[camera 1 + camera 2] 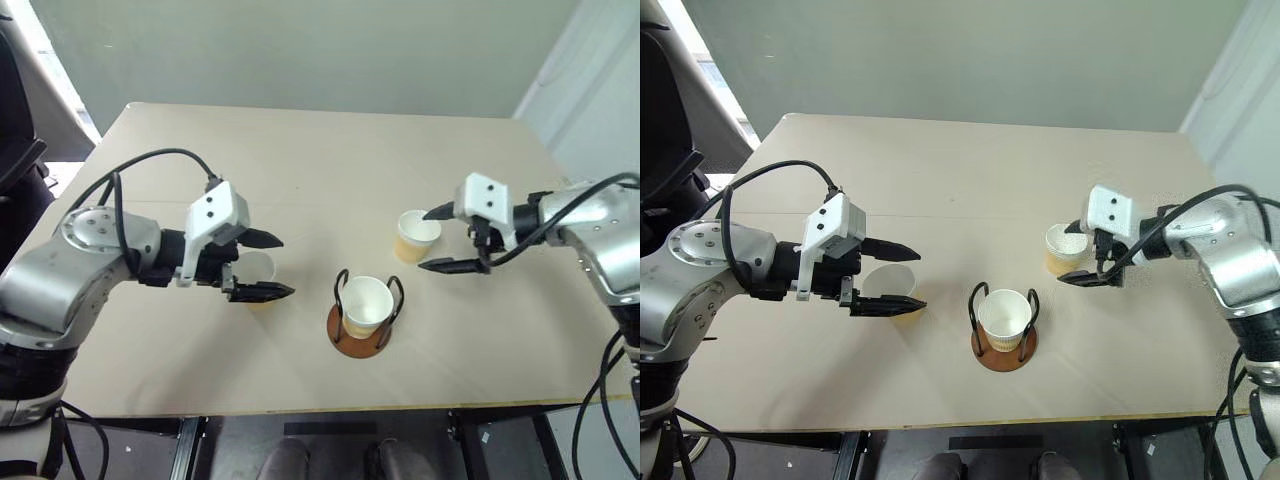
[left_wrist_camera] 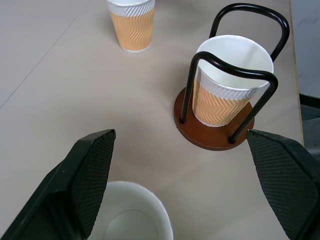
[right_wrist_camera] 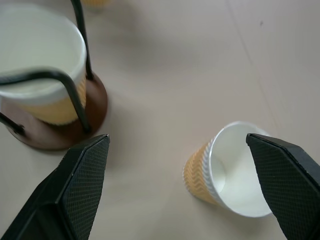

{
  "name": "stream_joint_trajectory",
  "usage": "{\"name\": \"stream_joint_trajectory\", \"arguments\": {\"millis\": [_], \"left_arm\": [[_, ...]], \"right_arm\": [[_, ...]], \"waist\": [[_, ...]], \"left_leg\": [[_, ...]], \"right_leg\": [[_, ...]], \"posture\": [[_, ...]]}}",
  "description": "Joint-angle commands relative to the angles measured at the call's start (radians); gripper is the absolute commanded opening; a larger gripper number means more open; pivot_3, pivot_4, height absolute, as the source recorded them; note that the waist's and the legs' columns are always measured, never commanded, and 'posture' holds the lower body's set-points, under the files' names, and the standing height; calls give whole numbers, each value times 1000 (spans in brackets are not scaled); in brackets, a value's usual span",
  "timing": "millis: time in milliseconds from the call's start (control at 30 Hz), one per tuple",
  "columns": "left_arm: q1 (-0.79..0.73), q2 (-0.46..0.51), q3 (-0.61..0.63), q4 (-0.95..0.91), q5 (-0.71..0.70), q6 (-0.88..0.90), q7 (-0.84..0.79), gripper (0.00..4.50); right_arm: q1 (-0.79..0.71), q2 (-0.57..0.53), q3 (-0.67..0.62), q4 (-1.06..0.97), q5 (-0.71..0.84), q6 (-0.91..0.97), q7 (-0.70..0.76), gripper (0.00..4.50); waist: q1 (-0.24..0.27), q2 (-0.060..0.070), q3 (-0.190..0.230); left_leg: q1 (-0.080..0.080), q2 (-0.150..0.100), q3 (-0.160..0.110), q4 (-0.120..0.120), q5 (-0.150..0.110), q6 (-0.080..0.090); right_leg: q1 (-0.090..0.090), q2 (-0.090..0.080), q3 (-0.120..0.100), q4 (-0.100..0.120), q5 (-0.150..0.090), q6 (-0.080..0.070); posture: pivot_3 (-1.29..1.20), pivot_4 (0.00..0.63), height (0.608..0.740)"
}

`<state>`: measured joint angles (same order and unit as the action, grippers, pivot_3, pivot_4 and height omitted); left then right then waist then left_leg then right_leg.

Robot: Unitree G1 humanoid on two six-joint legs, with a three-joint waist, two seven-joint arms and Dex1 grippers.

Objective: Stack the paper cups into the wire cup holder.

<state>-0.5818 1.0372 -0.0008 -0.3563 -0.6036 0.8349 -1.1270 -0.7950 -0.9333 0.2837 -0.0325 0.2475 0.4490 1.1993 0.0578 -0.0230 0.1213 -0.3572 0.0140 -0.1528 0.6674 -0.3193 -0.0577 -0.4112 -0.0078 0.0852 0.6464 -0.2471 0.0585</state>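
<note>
Beige surface (image 1: pixel 300 160) first. Right claw (image 1: pixel 438 238) released, straddling paper cup (image 1: pixel 417 236) toward right edge; left claw (image 1: pixel 262 265) released over second cup (image 1: pixel 890 285). Third cup (image 1: pixel 366 305) sits in wire cup holder (image 1: pixel 360 338) near front edge. Cups light, crushable: grip sidewall gently.

Silver arms; white wrist boxes; left gripper (image 1: pixel 262 265) and right gripper (image 1: pixel 442 239) with black textured fingers; black cables.

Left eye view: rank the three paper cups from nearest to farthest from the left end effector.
1. Cup by the left end effector: this cup stands between its open fingers, on the table's left.
2. Cup in the wire cup holder: this one sits mid-table.
3. Cup on the right, beside the open right end effector.
</note>
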Motion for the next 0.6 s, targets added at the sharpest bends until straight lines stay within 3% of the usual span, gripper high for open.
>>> {"name": "stream_joint_trajectory", "arguments": {"millis": [33,400,600], "left_arm": [[-1,9,29,-43,-13,3,9,4500],[14,12,49,-69,-28,22,31,4500],[23,18,54,-73,-30,23,41,4500]], "right_arm": [[-30,37,13,86,-76,-81,0,4426],[-63,167,56,295,-221,-236,24,4426],[-64,197,53,355,-269,-287,27,2435]], "waist": [[0,0,0],[0,0,0],[1,0,0]], "left_leg": [[0,0,0,0,0,0],[0,0,0,1,0,0],[0,0,0,0,0,-1]], "right_leg": [[0,0,0,0,0,0],[0,0,0,0,1,0],[1,0,-1,0,1,-1]], "posture": [[0,150,740],[0,150,740],[0,150,740]]}}
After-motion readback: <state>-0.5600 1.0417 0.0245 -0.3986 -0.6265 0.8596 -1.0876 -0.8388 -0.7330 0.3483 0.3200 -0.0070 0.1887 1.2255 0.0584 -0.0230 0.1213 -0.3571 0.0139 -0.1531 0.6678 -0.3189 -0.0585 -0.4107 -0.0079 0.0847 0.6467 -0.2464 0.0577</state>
